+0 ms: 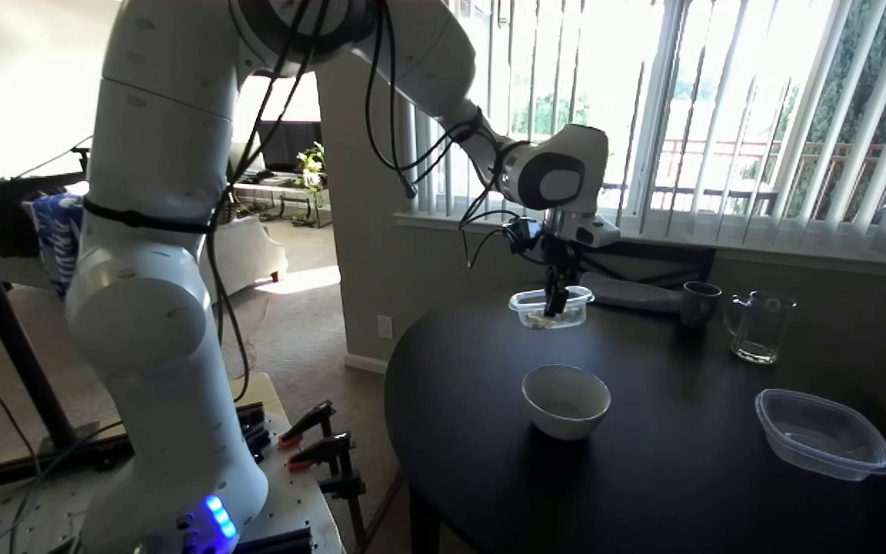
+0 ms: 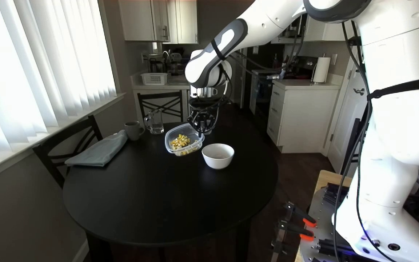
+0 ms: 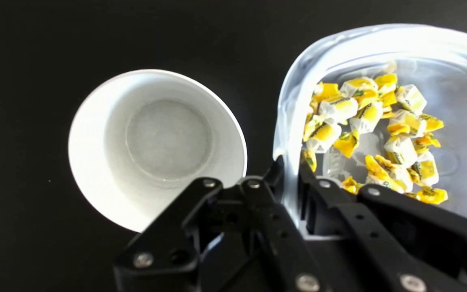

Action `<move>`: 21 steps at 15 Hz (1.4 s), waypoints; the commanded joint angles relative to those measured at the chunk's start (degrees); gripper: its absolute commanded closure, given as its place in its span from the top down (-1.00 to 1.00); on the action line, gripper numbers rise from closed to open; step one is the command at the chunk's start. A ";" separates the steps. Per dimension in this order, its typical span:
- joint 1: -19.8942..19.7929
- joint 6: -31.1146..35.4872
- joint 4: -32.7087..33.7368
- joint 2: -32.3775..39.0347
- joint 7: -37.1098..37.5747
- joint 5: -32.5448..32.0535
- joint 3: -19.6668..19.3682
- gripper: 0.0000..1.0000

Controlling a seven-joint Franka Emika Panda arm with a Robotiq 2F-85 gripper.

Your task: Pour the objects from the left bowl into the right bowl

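Yellow-and-white wrapped candies lie in the clear left bowl, one wall of it pinched by the gripper, jaws closed to the plastic's thickness. Across that wall, on the gripper's opposite side and lower, the white right bowl stands on the dark table; tipping should run that way.

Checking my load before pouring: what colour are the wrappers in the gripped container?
The wrappers are yellow and white, clearest in the wrist view.

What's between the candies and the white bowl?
In the wrist view: one side of the plastic tub, pinched by the hand, then a bare strip of black table.
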 commanded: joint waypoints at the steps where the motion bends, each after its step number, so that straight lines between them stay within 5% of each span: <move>1: 0.45 3.64 -5.45 -4.39 6.69 -1.60 -1.29 -0.97; 9: 2.66 4.74 -9.04 -8.02 32.27 -19.42 -6.14 -0.97; 21: 3.52 -16.65 -5.81 -6.84 61.41 -41.67 -3.56 -0.97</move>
